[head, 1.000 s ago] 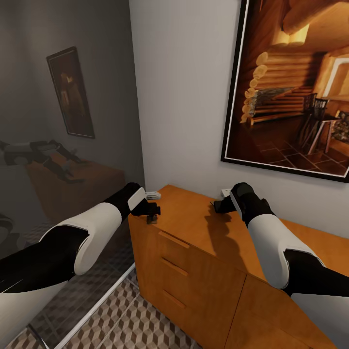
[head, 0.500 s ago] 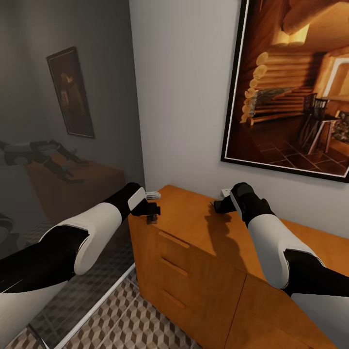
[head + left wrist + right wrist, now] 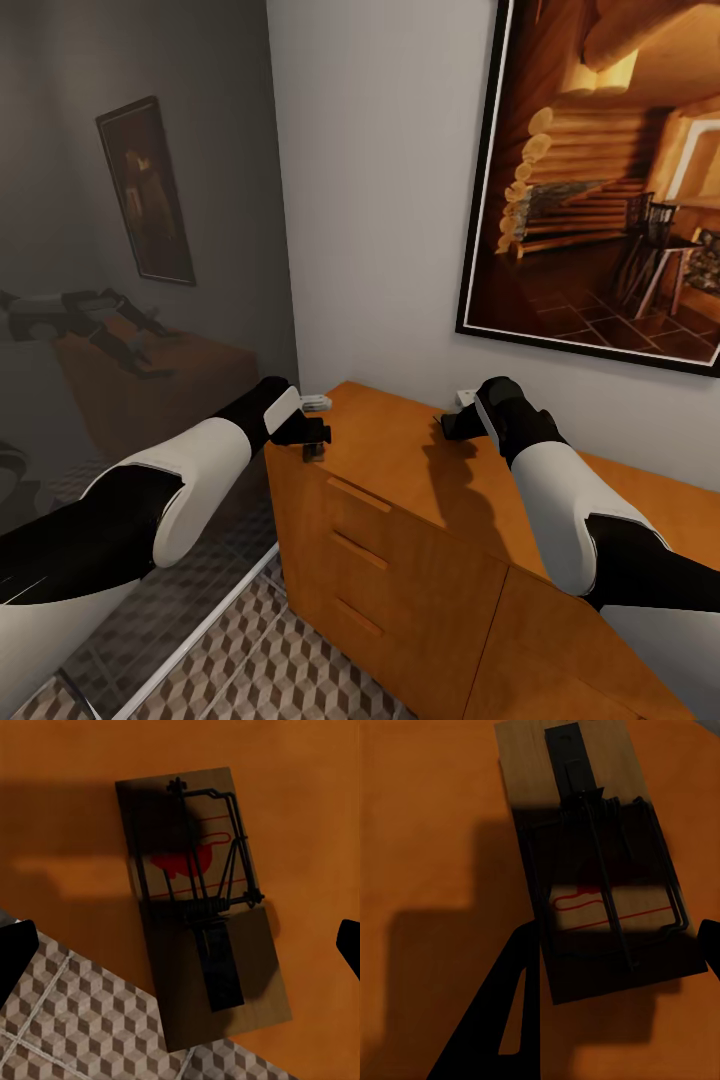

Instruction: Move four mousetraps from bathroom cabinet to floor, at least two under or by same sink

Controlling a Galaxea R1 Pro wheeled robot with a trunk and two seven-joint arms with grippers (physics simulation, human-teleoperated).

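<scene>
Two flat wooden mousetraps are lying on the wide orange-brown wooden cabinet (image 3: 420, 470), which is standing on cube-patterned floor tiles (image 3: 280, 670). One mousetrap (image 3: 201, 904) is sitting beneath the wide-open left gripper (image 3: 312, 436), overhanging the cabinet edge; another mousetrap (image 3: 596, 855) is resting below the open, empty right gripper (image 3: 452, 424).

A plain pale grey wall (image 3: 380, 200) runs behind the scene and meets a darker glossy panel (image 3: 130, 250) at a vertical corner. On the pale wall hangs a large black-framed picture (image 3: 610, 180) of a log-cabin interior with warm lamplight. The glossy panel carries a dim reflection of a second, smaller framed picture (image 3: 145, 190). A pale strip (image 3: 195, 635) runs along the base of that panel. Warm light falls from above, casting soft dark shadows on the orange wood. Grout lines divide the cube pattern into large squares.
</scene>
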